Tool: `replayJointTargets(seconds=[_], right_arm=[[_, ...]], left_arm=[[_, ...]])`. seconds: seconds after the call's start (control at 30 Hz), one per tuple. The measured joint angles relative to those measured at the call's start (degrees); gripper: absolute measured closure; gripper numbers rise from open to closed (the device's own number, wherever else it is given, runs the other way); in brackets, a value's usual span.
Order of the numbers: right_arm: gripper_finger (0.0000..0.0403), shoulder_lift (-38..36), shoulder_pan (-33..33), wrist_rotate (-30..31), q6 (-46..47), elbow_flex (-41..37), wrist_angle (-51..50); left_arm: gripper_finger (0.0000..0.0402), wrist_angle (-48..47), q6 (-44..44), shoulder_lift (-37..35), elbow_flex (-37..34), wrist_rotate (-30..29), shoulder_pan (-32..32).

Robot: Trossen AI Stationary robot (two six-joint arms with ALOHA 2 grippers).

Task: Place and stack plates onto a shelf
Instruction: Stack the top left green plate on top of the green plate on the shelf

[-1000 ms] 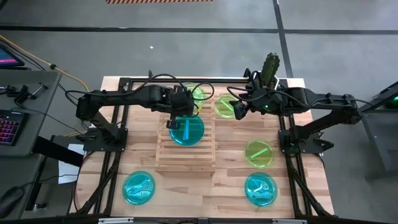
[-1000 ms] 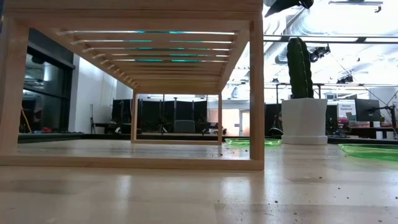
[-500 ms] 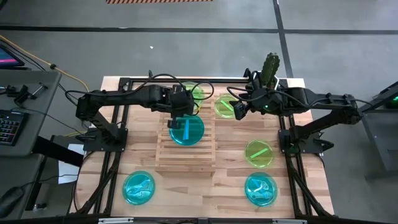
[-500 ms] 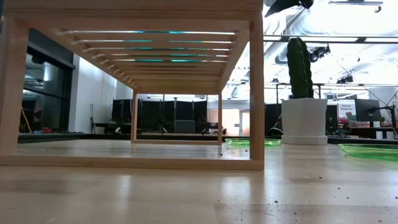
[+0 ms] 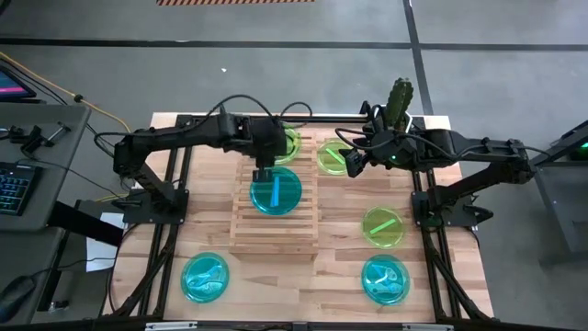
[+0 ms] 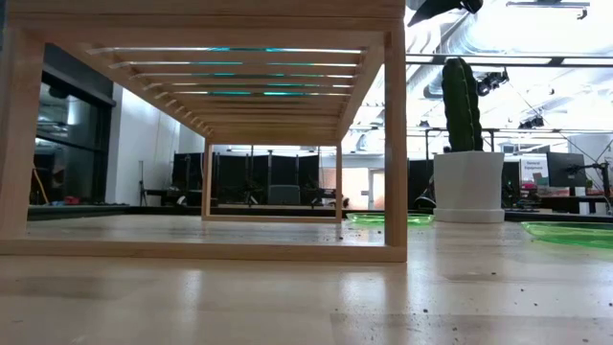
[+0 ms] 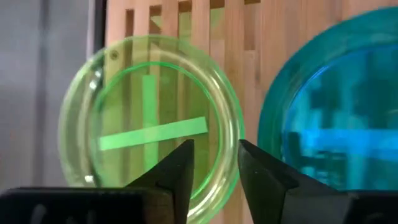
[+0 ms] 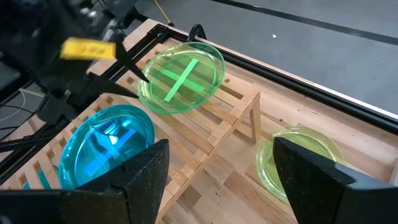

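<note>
The shelf (image 5: 275, 213) is a slatted wooden rack in the middle of the table. A cyan plate (image 5: 276, 191) and a lime green plate (image 5: 288, 142) lie flat on its slats, the green one at the far end. My left gripper (image 5: 265, 158) hovers open above the gap between these two plates. In its wrist view the left gripper (image 7: 216, 167) shows the green plate's rim (image 7: 231, 134) below its fingertips. My right gripper (image 5: 353, 164) waits open in the air beside another green plate (image 5: 332, 156) that lies on the table.
On the table lie a green plate (image 5: 382, 225) right of the shelf, a cyan plate (image 5: 385, 279) at the near right and a cyan plate (image 5: 205, 277) at the near left. A potted cactus (image 5: 401, 96) stands at the far right edge.
My left gripper has drawn away from the cyan plate's far rim toward the table's far edge and has turned a little about its own axis. It now stands between the two plates on the shelf. The cyan plate stays lying on the slats.
</note>
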Motion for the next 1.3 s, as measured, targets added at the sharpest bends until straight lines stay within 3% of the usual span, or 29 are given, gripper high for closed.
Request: replayJointTargets(seconds=[0.3, 1.0, 1.3], right_arm=[[0.0135, 0.0, 0.0, 0.0, 0.0, 0.0, 0.0], [0.0135, 0.0, 0.0, -0.01, 0.0, 0.0, 0.0], [0.0135, 0.0, 0.0, -0.01, 0.0, 0.0, 0.0]], left_arm=[[0.0394, 2.12, -3.85, 0.29, -0.69, 3.35, 4.38], [0.0401, 6.74, -5.85, 0.42, -6.41, 1.56, 3.01], [0.0401, 6.33, -5.82, 0.42, -6.41, 6.51, 2.94]])
